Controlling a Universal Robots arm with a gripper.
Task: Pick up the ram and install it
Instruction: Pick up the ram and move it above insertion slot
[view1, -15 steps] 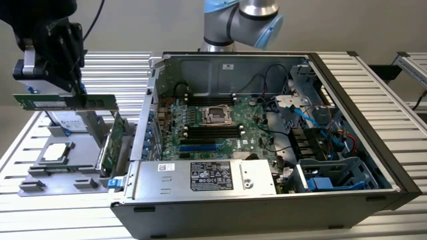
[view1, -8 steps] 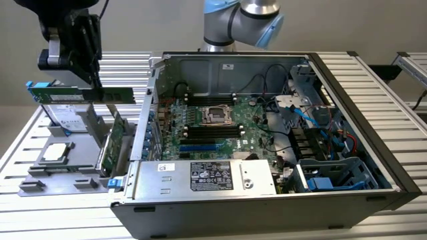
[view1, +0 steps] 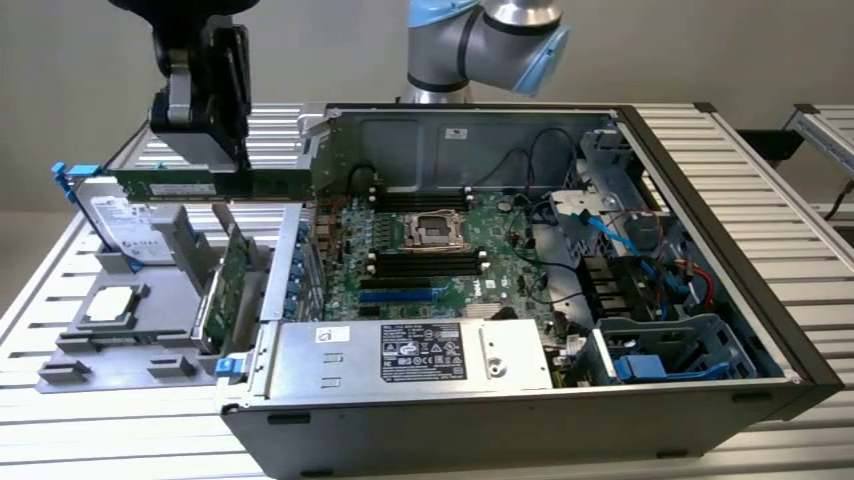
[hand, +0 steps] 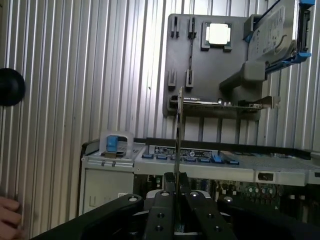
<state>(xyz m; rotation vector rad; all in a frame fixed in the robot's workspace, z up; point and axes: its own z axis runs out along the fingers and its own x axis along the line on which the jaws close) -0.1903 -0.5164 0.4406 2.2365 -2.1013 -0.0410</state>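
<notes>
Gripper (view1: 222, 160) pinches the ram (view1: 160, 185), a long, thin green stick held level.

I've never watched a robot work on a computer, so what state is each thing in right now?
gripper: shut on the ram.
ram: held level in the air, not installed.
computer case: open.
memory slots: look empty.
hard drive: standing in gray holder.
expansion card: upright in holder.
processor chip: lying flat.

No text on the power supply label (view1: 422, 352) is legible.
</notes>
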